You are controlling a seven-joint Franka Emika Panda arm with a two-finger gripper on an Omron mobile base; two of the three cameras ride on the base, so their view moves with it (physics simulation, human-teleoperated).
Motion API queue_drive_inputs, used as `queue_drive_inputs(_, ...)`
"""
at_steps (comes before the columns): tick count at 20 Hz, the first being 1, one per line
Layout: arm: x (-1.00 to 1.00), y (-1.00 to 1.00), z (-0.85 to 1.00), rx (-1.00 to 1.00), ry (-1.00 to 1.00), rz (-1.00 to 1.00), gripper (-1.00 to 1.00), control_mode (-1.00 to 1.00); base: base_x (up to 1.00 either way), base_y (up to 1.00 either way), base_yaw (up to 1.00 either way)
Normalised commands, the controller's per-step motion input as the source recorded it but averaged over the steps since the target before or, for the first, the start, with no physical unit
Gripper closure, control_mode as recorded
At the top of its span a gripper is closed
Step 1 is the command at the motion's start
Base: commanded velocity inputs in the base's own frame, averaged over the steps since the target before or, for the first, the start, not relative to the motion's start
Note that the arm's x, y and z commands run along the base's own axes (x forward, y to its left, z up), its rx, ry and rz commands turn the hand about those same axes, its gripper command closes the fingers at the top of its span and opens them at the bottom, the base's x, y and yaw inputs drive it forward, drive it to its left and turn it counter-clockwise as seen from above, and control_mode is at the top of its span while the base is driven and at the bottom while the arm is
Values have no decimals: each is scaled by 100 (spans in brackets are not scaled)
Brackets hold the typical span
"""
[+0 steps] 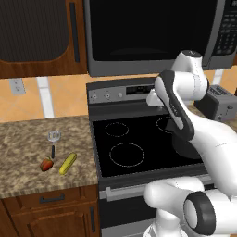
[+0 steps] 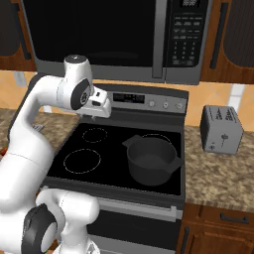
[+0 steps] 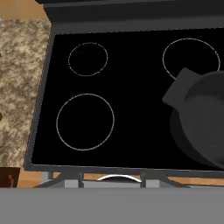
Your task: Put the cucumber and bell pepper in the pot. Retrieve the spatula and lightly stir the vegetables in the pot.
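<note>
The wide, squat dark grey pot with its 2 short flat handles sits on the black glass stovetop, right of centre in the right base view, empty as far as I can see; in the hand view it fills the right edge, 1 handle jutting toward the middle. Nothing has gone into it, so I'd say the job is at its very start.

Everything else waits on the speckled granite counter at the lower left of the left base view. The small yellow-green cucumber lies at a slant, just beside the little red bell pepper on its left, the 2 apart or barely touching, hard to tell. The spatula, silver slotted head and thin dark handle, lies just above them with its handle pointing down toward the pepper. They look laid out as a tidy cluster so that each can be taken in turn.

The white arm hangs folded high over the stove, its hand near the control panel, camera looking down at the burners. The fingers themselves are out of sight, so I cannot tell whether they stand wide or closed. My guess is the hand must swing left over the counter for the cucumber first
</note>
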Motion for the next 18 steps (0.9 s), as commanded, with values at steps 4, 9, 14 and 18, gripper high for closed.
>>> queue_drive_inputs(4,-31,17,-1,-4,-5,0,-100,-100,0,0,0)
queue_drive_inputs(9,-54,88,-18,-12,-2,6,-100,-100,0,0,0)
queue_drive_inputs(14,-9,100,-38,-5,3,2,-100,-100,0,0,0)
queue_drive_inputs(18,4,100,-59,0,11,0,-100,-100,0,0,0)
